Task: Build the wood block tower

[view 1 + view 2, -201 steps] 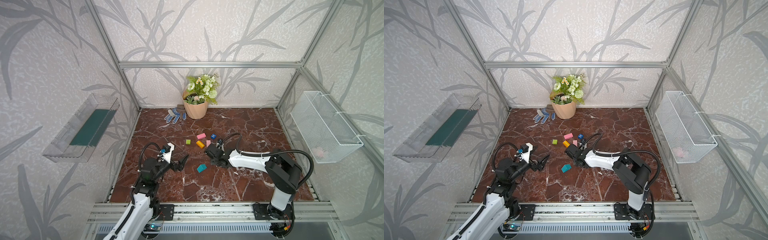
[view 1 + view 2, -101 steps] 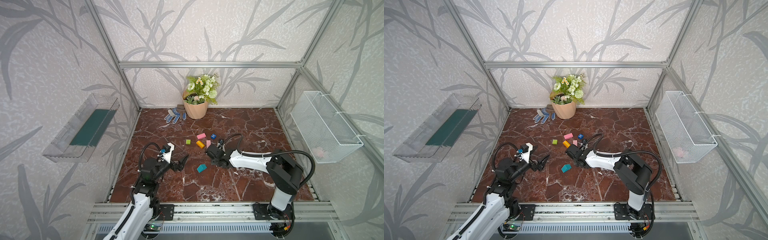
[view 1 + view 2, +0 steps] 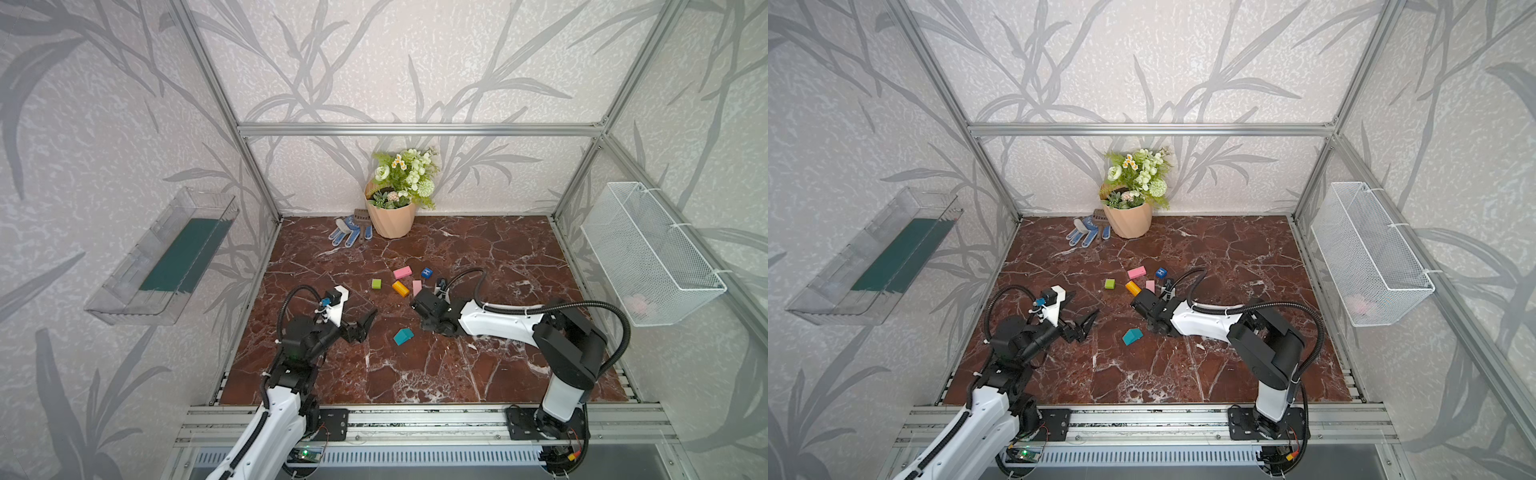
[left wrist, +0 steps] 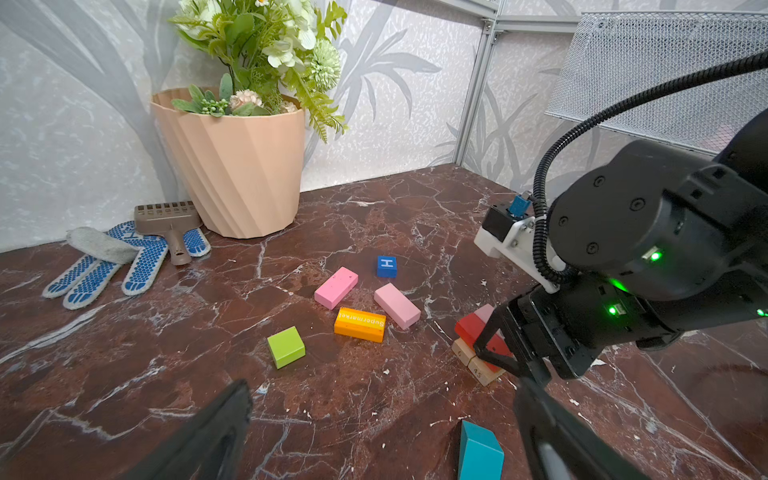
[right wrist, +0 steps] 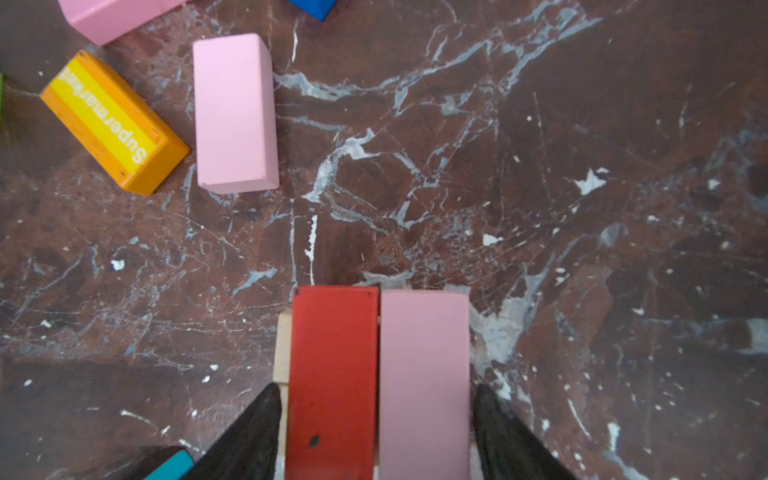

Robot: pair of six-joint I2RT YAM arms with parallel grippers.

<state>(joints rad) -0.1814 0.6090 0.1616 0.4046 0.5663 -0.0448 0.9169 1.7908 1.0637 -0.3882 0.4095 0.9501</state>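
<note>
Red-brown marble desk, and low on it stands the tower as built: a red oblong and a pink oblong flush side by side on a tan base layer. Their long axes run straight out along the jaws of the right gripper, which stand parted either side with a sliver of gap, gripping nothing as far as I can see. Ahead of those jaws, off to the red side, lies a loose pale pink oblong, its long axis nearly parallel to the pair. I'd say it needs a quarter turn to cross them. Beside it the orange block lies askew. The right arm is much the nearer to both. The teal house piece sits between the arms, just off the left gripper, whose jaws gape wide and empty
</note>
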